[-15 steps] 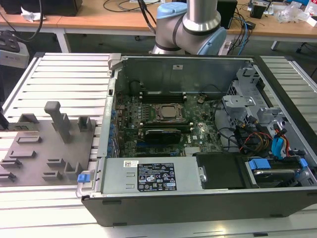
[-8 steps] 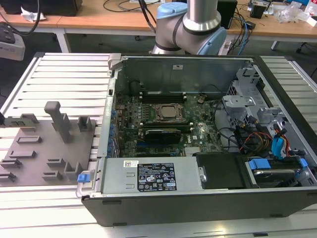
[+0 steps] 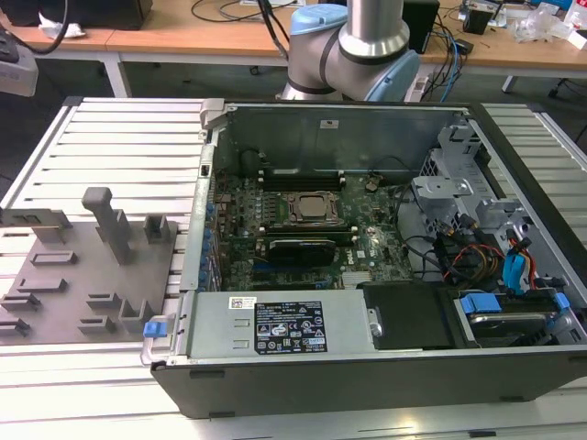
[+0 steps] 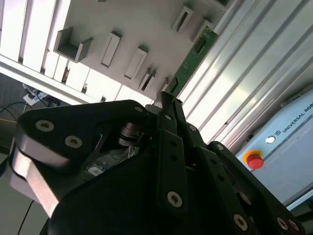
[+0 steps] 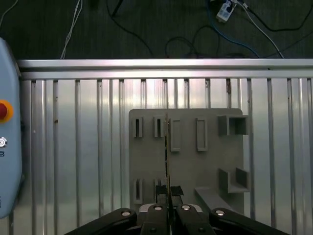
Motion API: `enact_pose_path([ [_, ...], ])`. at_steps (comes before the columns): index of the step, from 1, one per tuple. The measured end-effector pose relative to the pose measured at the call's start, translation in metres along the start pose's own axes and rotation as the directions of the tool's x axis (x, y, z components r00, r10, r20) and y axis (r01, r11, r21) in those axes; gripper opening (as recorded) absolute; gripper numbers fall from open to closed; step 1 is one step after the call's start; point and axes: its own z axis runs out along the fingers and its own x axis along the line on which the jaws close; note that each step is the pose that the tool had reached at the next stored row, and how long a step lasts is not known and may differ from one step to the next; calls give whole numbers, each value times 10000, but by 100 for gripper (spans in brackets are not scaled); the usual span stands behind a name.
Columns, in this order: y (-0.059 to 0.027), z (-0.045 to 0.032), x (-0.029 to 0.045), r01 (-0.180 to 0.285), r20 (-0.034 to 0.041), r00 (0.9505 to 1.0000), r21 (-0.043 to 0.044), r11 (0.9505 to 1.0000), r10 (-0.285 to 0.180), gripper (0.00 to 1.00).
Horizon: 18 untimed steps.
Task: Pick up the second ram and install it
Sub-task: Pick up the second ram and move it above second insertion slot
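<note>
One thin green stick, the second ram [image 4: 196,53], is pinched at one end by the black end effector [image 4: 169,98], which is closed on it. In the second wrist view the stick's flat green face, with small dark chips, runs out from the fingertips over the grey fixture plate [image 4: 142,19], near that plate's edge. In the first wrist view the same stick is seen edge-on, as a thin dark line crossing the fixture plate between its slotted blocks [image 5: 174,134], with the end effector clamped on either side of it. The stick hangs clear of the plate.

The fixture plate lies flat on a ribbed aluminium worktop [image 5: 73,147]. A pale pendant [image 5: 10,161] with a red button [image 5: 3,110] sits on the worktop, well apart from the fixture plate. In the exterior view an open computer case [image 3: 367,376] stands just beside the fixture plate, on the exterior view's right of it, with its motherboard [image 3: 238,211] exposed.
</note>
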Motion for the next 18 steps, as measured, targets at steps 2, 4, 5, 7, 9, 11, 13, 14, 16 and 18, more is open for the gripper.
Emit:
enact_pose_path([
  [2, 1, -27, 0, 0, 0, 10000, 1, 10000, 0, 13],
  [4, 3, -72, -2, 0, 1, 10000, 1, 10000, 0, 13],
  [5, 4, -93, -2, 1, 1, 10000, 1, 10000, -1, 13],
  [7, 6, -126, -3, 0, 0, 10000, 1, 10000, 0, 13],
  [9, 6, -160, -5, 1, 0, 10000, 0, 10000, -1, 13],
  [11, 9, -209, -19, 1, 1, 10000, 0, 10000, -1, 13],
  [13, 11, -245, -38, 0, 0, 10000, 0, 10000, 0, 13],
  [14, 12, -258, -46, 0, 2, 10000, 1, 10000, 0, 13],
  [16, 12, -298, -84, 1, 0, 10000, -1, 10000, -1, 13],
  [18, 10, -324, -137, 0, 0, 10000, -3, 10000, 0, 13],
])
